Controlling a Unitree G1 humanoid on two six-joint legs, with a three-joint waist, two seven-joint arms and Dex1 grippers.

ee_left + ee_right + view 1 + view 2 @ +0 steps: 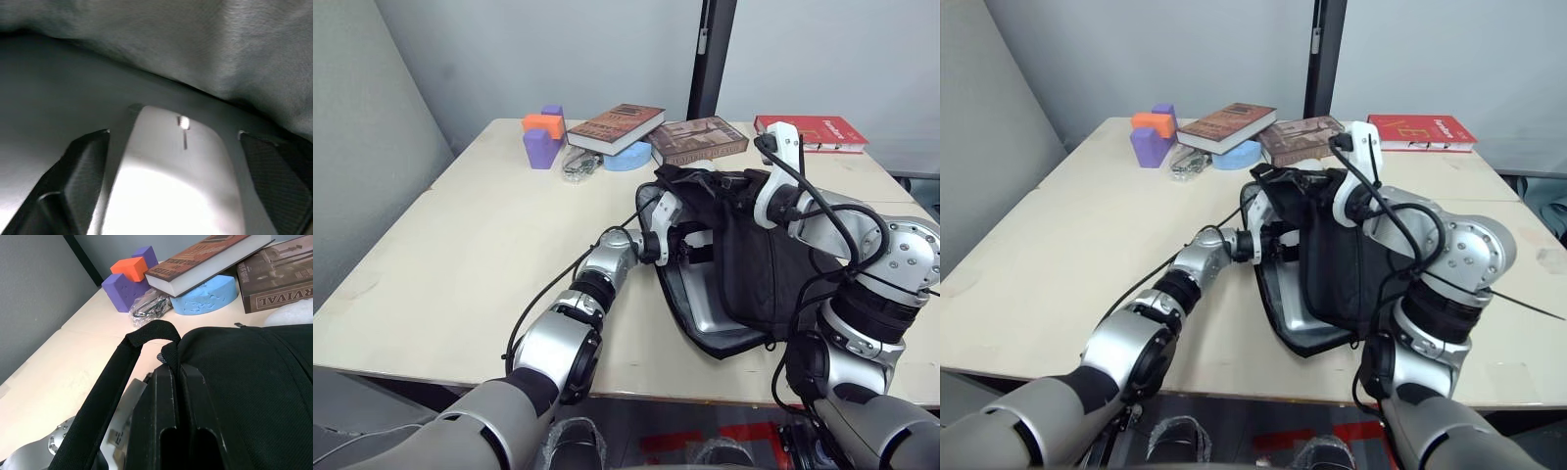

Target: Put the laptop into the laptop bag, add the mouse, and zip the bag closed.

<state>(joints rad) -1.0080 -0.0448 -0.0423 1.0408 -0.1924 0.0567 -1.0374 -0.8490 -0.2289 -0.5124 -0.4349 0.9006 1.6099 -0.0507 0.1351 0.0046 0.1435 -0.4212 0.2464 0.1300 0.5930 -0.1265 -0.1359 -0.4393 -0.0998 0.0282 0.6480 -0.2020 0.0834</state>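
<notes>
- Laptop bag (759, 264) sits centre-right of the frame on the table (460, 264), top flap lifted, mouth open toward the left.
- Laptop (700, 308) already inside; silver edge shows in the open mouth, lower centre.
- Left gripper (176, 171) is reached into the bag mouth, fingers (73, 181) spread either side of the white mouse (171, 176), mouse between them above the laptop lid; can't tell if they actually touch it.
- Right gripper (178, 401) clenched on the bag's upper flap fabric by the handle strap (117, 372), holding it up.
- Books (617, 125), purple-orange blocks (543, 132) and a blue foam piece (626, 157) along the top of the frame.
</notes>
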